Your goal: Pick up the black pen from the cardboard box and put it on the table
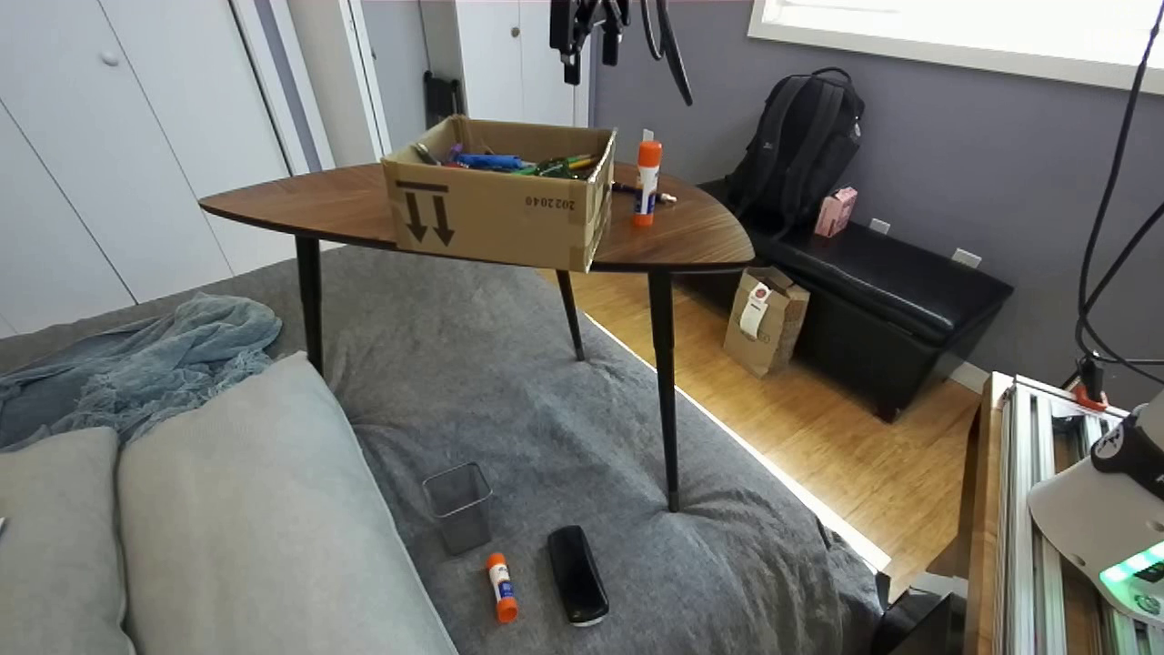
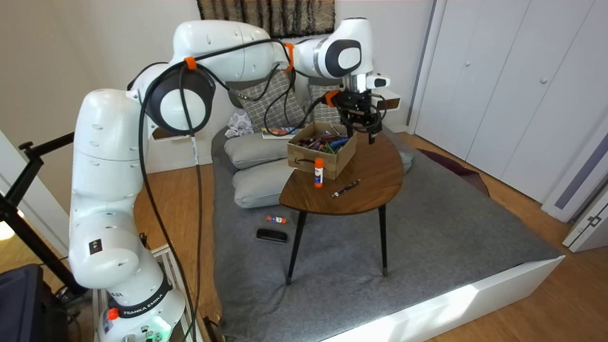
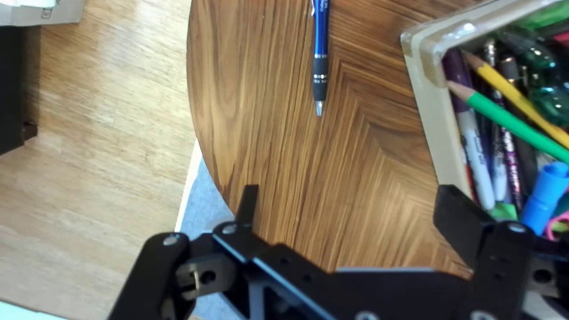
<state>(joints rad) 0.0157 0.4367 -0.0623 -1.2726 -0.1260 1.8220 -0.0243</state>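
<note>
In an exterior view the window [image 1: 973, 24] glares, upper right; in an exterior view sunlight patches a pale board [image 2: 449, 304], lower right; glints dot the wrist view's box [image 3: 435, 111].

The brown cardboard box [image 1: 500, 218] stands open-side up on the rounded, 3-legged wooden table [image 1: 305, 202].

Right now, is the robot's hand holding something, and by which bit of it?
Nothing is held: the hand is open, and the table shows between its fingers.
</note>
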